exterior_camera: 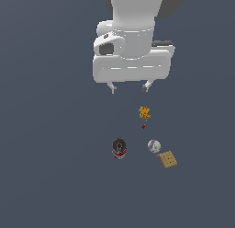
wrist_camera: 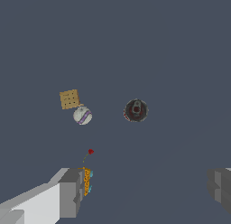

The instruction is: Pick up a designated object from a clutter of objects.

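The red and white tin can (exterior_camera: 119, 148) stands upright on the grey floor, its dark top showing; in the wrist view it shows from above (wrist_camera: 136, 110). My gripper (exterior_camera: 129, 88) hangs open and empty, high above and behind the clutter; its fingers (wrist_camera: 72, 191) show wide apart in the wrist view. The white ball (exterior_camera: 154, 145) lies to the exterior view's right of the can, apart from it, with the tan square piece (exterior_camera: 168, 159) just beyond. The orange-yellow item (exterior_camera: 145, 112) and a tiny red speck (exterior_camera: 143, 126) lie between the gripper and the ball.
The ball (wrist_camera: 82, 115) and tan square (wrist_camera: 69, 99) sit close together in the wrist view. The orange-yellow item (wrist_camera: 86, 181) lies right beside one finger there, the red speck (wrist_camera: 90, 151) a little past it.
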Available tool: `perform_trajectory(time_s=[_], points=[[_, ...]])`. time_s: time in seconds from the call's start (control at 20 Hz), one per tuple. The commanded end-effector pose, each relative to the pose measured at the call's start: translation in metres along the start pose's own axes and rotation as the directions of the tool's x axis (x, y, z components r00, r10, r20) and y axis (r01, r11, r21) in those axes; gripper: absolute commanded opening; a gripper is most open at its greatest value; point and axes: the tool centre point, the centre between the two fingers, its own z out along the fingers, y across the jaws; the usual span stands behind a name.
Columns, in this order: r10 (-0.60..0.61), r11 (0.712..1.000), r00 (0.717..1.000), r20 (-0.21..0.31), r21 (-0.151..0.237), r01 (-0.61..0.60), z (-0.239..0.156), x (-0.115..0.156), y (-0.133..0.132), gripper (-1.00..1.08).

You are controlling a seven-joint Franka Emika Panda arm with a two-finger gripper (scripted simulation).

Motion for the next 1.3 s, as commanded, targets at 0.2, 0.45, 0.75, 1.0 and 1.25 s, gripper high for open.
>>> perform_trajectory(time_s=[0.2, 0.45, 0.75, 1.0, 1.25], points=[[0.017, 1.000, 1.000, 0.008, -0.002, -0.017, 0.016, 0.007, 0.003, 1.00], [0.044, 0.999, 0.999, 0.021, -0.005, -0.044, 0.044, 0.017, 0.008, 1.00], [0.092, 0.996, 0.995, 0.044, -0.014, -0.092, 0.095, 0.031, 0.017, 1.00], [0.140, 0.990, 0.988, 0.066, -0.026, -0.138, 0.150, 0.041, 0.026, 1.00], [0.175, 0.984, 0.981, 0.083, -0.036, -0.173, 0.193, 0.044, 0.033, 1.00]])
